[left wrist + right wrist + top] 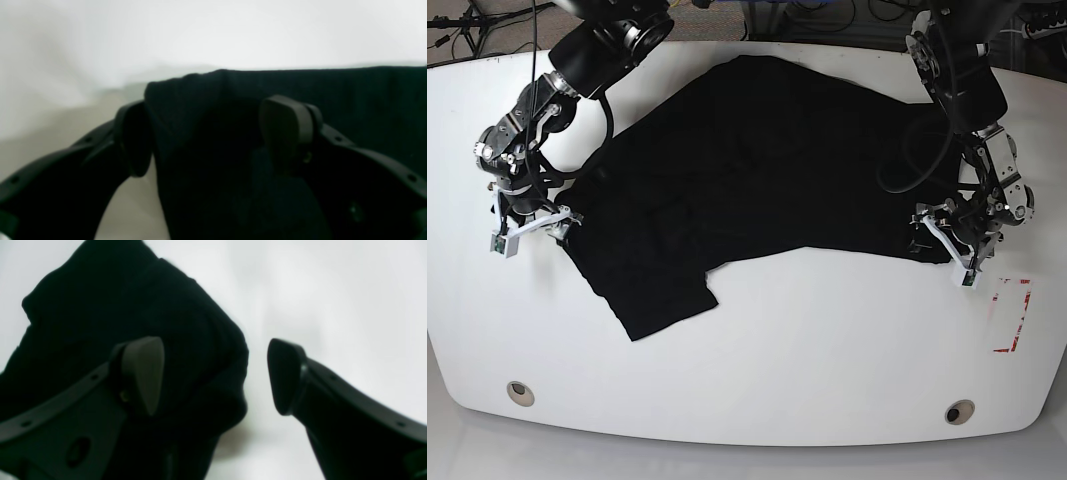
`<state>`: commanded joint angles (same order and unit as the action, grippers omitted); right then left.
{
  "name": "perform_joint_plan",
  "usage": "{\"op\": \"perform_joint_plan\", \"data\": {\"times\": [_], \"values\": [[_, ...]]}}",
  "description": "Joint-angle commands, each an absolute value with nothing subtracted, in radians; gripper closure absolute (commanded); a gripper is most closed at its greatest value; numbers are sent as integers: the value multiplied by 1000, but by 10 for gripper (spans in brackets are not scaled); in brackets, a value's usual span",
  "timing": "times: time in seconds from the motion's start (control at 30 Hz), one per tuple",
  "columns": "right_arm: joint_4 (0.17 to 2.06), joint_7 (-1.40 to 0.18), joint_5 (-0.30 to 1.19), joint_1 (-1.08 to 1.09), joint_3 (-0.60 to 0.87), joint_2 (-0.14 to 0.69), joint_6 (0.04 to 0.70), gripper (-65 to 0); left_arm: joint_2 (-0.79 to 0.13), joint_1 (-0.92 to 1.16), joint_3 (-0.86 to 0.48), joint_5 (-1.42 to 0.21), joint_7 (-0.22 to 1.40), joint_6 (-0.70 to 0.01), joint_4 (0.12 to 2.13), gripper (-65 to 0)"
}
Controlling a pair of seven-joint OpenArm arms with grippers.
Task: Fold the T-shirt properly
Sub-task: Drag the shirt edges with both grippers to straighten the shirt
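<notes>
1. Our left gripper (pixel 213 133) stands open at a corner of the T-shirt (pixel 747 170); in its wrist view one finger (pixel 133 140) lies just off the cloth's edge and the other sits over the black fabric, with cloth in the gap between them.
2. Our right gripper (pixel 213 376) is open too, with one finger (pixel 143 373) over a bunched fold of the shirt and the other above bare white surface.
3. We see the T-shirt spread flat but rumpled across the upper middle of the white tabletop (pixel 807 340), its long axis running roughly left to right in the base view.
4. One flap of the shirt reaches down toward the lower left in the base view; the opposite end stops at our left gripper on that view's right.
5. No print shows; only plain black cloth faces up.
6. Red tape marks (pixel 1012 315) sit on the tabletop near its right edge, just below our left gripper.
7. Cables (pixel 467 20) lie beyond the tabletop's far edge.
8. Only the base view shows the shirt's whole outline; the wrist views alone show the gaps between the fingers.
</notes>
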<state>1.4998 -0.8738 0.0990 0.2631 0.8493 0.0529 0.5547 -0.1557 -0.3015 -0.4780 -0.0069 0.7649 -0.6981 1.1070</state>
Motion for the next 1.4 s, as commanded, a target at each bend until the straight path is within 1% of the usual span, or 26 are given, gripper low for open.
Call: {"op": "perform_joint_plan", "data": {"times": [0.23,0.3,0.47,0.6,0.97,1.0,1.07,1.1,1.13,1.17,1.23,1.3,1.4], "values": [[1345,-825,107,300,819,136,553,-461,-156,-302,-479,-8,765,-698,1107,-472],[1310,-822,108,302,808,147,553,-461,-156,-302,-479,-8,765,-698,1107,-471],[1250,-809,108,312,806,145,555,-461,-154,-302,-479,-8,765,-698,1107,-471],[1207,-763,108,312,802,143,555,-461,-153,-302,-479,-8,765,-698,1107,-471],[1086,-754,107,334,800,142,559,-458,-153,-302,-481,-8,765,-698,1107,-471],[1082,-748,107,335,800,142,559,-450,-153,-302,-481,-8,765,-698,1107,-471],[1082,-745,107,335,800,142,559,-417,-153,-302,-481,-8,765,-698,1107,-471],[1082,-745,107,335,800,142,561,-379,-153,-302,-481,-8,765,-698,1107,-471],[1082,-745,108,335,799,140,561,-355,-153,-302,-481,-8,765,-698,1107,-469],[1082,-745,108,335,786,140,562,-308,-153,-302,-481,-8,765,-698,1107,-469],[1082,-745,108,331,757,140,562,-236,-153,-302,-481,-8,765,-698,1107,-469],[1082,-745,108,328,733,140,562,-178,-151,-302,-481,-8,765,-698,1107,-469],[1082,-745,108,326,705,140,562,-119,-150,-302,-481,-8,765,-698,1107,-471]]}}
